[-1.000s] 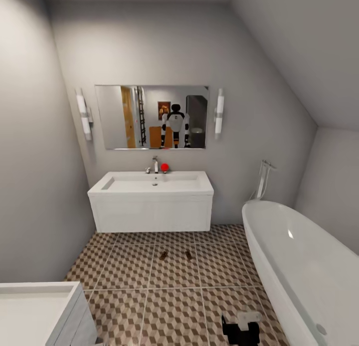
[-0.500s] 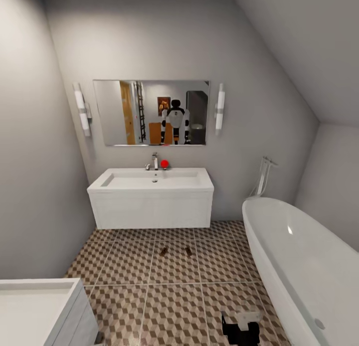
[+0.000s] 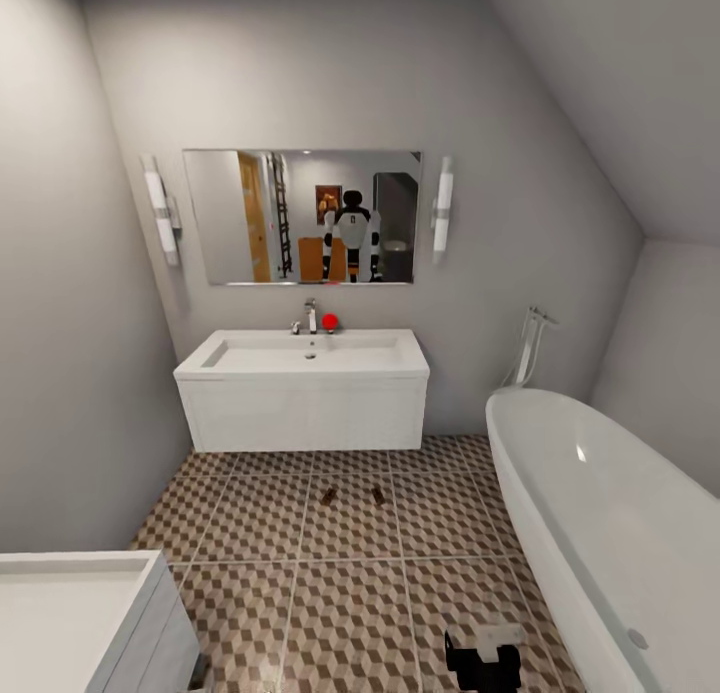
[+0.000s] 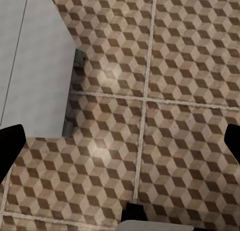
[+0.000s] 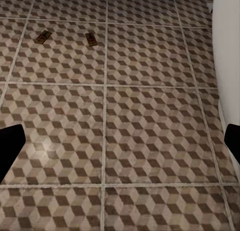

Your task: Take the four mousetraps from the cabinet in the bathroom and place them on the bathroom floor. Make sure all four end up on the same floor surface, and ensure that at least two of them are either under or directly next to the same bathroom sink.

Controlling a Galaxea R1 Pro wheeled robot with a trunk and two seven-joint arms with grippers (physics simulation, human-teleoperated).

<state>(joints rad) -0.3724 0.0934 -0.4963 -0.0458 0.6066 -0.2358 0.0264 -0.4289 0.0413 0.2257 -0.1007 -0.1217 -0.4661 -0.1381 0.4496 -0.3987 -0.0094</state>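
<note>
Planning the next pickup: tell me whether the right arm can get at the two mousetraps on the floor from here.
Probably not yet. Both mousetraps lie on open floor before the sink, unobstructed, but well ahead of the right tool; it likely must drive closer.

Bathroom floor (image 3: 260, 533) with two mousetraps on it

The cube-patterned tiles carry two mousetraps (image 3: 328, 495) (image 3: 378, 494), lying flat near each other but apart on one tile in front of the white vanity sink (image 3: 302, 393); in the right wrist view they (image 5: 43, 37) (image 5: 91, 39) sit angled toward each other.
</note>
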